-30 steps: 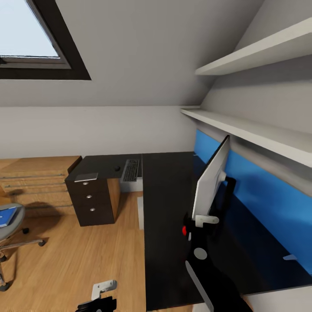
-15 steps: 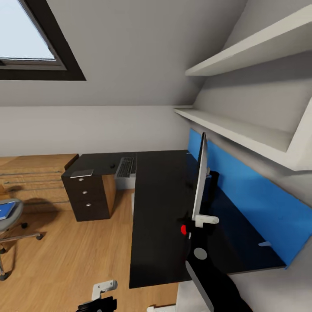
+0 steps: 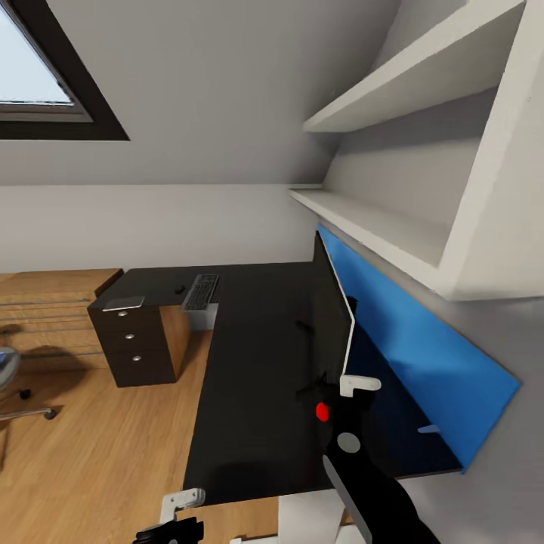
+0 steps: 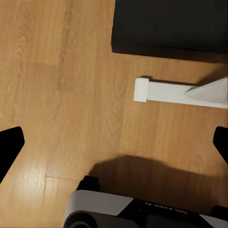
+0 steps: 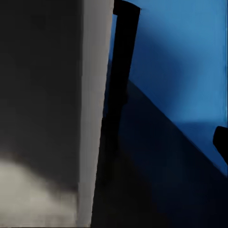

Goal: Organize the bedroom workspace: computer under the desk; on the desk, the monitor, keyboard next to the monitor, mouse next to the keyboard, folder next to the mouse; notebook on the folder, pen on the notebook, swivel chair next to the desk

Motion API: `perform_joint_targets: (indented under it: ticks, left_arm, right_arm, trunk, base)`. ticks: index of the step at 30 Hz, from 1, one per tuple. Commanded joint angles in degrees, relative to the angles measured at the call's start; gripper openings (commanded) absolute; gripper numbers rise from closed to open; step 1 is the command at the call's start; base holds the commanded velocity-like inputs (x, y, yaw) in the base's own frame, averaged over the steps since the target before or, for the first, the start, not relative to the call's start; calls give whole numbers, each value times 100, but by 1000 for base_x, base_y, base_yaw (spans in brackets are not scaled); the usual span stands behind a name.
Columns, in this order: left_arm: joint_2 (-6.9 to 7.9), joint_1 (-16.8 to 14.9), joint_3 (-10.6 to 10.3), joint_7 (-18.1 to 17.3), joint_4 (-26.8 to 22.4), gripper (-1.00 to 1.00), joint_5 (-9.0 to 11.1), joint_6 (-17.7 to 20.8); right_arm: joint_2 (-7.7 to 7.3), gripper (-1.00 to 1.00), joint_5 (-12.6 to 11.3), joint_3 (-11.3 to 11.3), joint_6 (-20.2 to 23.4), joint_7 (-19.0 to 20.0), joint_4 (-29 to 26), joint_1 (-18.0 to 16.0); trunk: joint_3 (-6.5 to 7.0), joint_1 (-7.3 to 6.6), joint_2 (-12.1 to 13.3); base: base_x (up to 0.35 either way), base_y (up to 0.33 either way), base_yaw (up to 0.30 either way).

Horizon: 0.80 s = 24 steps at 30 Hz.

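**Monitor being placed on the desk**

The right gripper (image 3: 338, 393) is open at the near side edge of the monitor (image 3: 332, 317), which stands upright over the glossy black desk (image 3: 249, 378), its stand (image 5: 121, 71) close to the blue back panel (image 3: 408, 332). Whether the stand's foot rests on the top cannot be told. The left gripper (image 4: 114, 142) hangs low with fingers spread, empty, above the wood floor (image 4: 57, 71).

The step in hand looks like seating the monitor (the 1st of several placements). Next comes fetching the keyboard (image 3: 201, 292) and mouse (image 3: 179, 289), both lying on the black cabinet desk (image 3: 132, 332) beyond. The swivel chair (image 3: 11, 378) stands well apart.
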Motion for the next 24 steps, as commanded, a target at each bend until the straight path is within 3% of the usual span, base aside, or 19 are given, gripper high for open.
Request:
perform_joint_targets:
  ticks: [1,8,24]
  left_arm:
    - [1,-3,-6,55,-9,100,61,15]
    - [3,-4,-3,55,-9,100,61,16]
    - [4,-3,-2,55,-9,100,61,16]
  right_arm:
    - [-4,100,-55,13,35,-47,11,-6]
    - [-1,100,-56,18,35,-45,87,-7]
    - [-1,100,-56,22,30,-36,93,-4]
  trunk:
    - [-9,1,-6]
    - [-9,1,-6]
    - [-9,1,-6]
  base:
    - [1,-249,0]
    - [0,-109,0]
    - [0,-4,0]
